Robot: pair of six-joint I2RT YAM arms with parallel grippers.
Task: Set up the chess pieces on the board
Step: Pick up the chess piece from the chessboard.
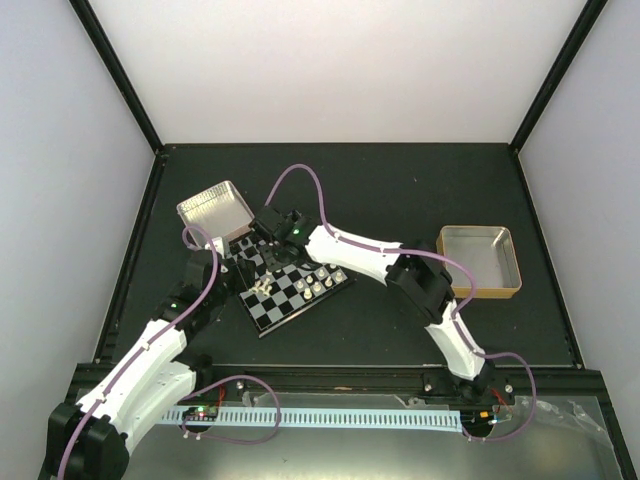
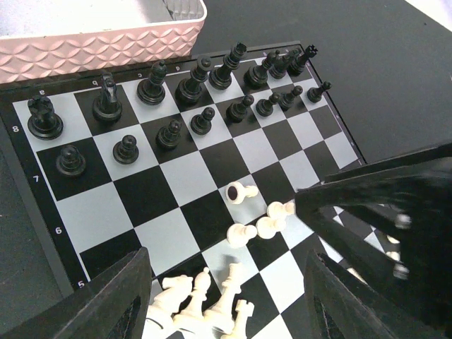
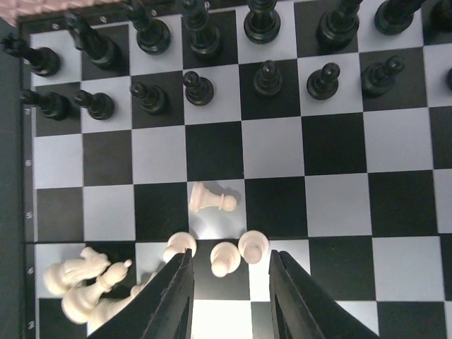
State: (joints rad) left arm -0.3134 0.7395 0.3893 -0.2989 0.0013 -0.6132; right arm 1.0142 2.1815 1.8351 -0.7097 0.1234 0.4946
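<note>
Board (image 1: 290, 305): beneath both tools, with the black pieces (image 3: 268, 78) ranked along the side farthest from the right gripper's tips
Left gripper (image 2: 226, 279): jaws wide apart and holding nothing, above the white cluster
Right gripper (image 3: 229, 256): fingers parted, nothing gripped, over the pawns
Chess pieces (image 3: 85, 279): cream heap toppled together, off to the left of the right gripper's fingers
Standing pawns (image 3: 253, 246): three in a row at those fingertips, the middle one in line with the gap
Fallen pawn (image 3: 210, 198): just ahead of the tips; its long axis runs along the closing line, head to the right, so it likely needs a wrist turn
Nearer arm: right, I judge
</note>
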